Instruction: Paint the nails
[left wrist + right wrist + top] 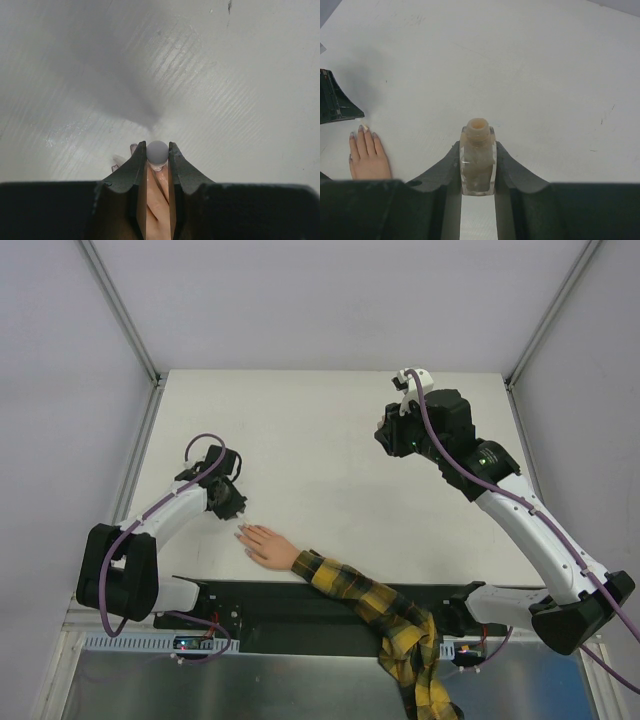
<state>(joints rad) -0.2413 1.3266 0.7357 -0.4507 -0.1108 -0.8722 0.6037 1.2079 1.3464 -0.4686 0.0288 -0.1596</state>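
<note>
Because the left gripper (pixel 157 145) has its jaws pinched nearly shut on the round-topped brush cap (pixel 157 154), with the nails (pixel 361 128) just beneath and beside the jaw tips (the bristles are hidden), a slight sideways drift could smear polish onto the hand (pixel 367 160). The right gripper (pixel 478 145), well apart, clamps the open bottle (pixel 478 167), which could spill if tilted.

White arm links (pixel 525 540), blk joints (pixel 118 575), purple cables (pixel 207 436) along each, blk jaws
</note>
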